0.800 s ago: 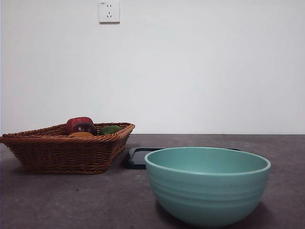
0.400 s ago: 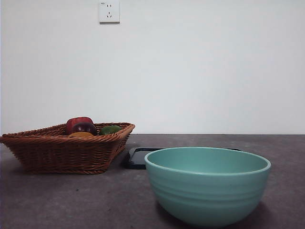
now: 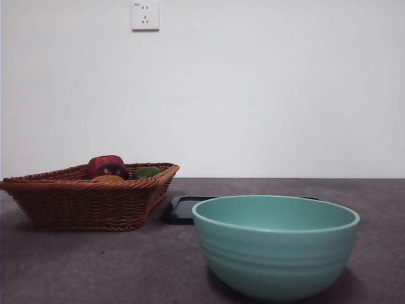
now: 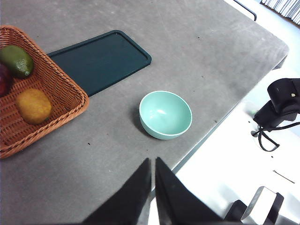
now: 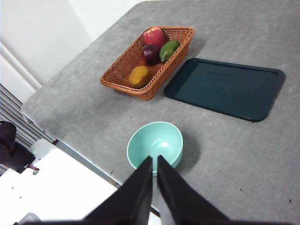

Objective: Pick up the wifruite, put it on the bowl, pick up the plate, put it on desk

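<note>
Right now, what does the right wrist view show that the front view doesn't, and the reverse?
Only the right wrist view shows the right gripper, jaws together, and the whole dark tray lying flat beside the basket. Only the front view shows the wall socket. Both show the empty bowl, and the wifruite still in the basket with the other fruit.

Wicker basket holds red apple, dark purple fruit, green fruit; wall socket.

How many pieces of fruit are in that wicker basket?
4, all in the basket: a red fruit at the far end, a dark purple fruit and green fruit side by side, and the wifruite at the near end.
</note>
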`<state>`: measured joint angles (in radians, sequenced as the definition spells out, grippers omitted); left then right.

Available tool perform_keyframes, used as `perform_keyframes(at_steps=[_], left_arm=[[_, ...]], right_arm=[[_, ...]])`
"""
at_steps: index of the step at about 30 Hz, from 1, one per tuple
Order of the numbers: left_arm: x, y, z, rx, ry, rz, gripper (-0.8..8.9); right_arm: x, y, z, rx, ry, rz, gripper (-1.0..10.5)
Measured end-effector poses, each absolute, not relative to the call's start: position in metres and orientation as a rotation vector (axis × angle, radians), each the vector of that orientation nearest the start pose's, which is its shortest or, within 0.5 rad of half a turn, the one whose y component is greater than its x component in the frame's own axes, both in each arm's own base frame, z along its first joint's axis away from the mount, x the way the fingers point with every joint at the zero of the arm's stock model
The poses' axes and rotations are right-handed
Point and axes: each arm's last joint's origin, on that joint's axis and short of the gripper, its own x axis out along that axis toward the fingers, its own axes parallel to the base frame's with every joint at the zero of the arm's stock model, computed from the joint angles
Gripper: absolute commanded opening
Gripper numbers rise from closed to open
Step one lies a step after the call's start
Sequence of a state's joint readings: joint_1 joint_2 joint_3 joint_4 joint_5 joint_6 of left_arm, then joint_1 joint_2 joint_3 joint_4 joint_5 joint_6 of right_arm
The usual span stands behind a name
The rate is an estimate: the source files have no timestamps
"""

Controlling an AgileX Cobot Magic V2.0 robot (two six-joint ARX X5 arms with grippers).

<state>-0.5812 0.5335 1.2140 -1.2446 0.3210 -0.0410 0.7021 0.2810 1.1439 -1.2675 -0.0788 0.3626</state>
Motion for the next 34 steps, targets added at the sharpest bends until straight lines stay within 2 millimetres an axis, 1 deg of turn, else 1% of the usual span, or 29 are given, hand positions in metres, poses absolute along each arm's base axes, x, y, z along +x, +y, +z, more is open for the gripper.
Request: perform_keyframes(at_steps=[13,16,19,22,25,30,34], left_arm=[[0.017,-0.022,0.388,0.035,0.596,-0.854,0.12],[0.019,-0.021,0.387,0.017,0.595,-0.796,0.12],[0.024,-0.021,0.379,-0.008,0.62,-0.708,0.12],[0.035,-0.021,0.362,-0.034,0.657,-0.608,0.12],[0.049,-0.021,0.341,-0.034,0.586,-0.533,0.12],[0.078,-0.018,0.293,-0.046,0.331,-0.424,0.12],[0.094,-0.015,0.257,-0.075,0.149,-0.35,0.12]], right_arm=[[-0.025,-0.018,0.364,0.212,0.528,0.687,0.1],[-0.025,-0.018,0.364,0.212,0.528,0.687,0.1],[-0.025,-0.018,0.364,0.212,0.528,0.687,0.1],[-0.025,-0.018,0.364,0.212,0.528,0.687,0.1],[-0.025,-0.018,0.364,0.212,0.528,0.687,0.1],[-0.025,-0.018,0.364,0.212,0.528,0.688,0.1],[-0.025,-0.018,0.364,0.212,0.528,0.688,0.1]])
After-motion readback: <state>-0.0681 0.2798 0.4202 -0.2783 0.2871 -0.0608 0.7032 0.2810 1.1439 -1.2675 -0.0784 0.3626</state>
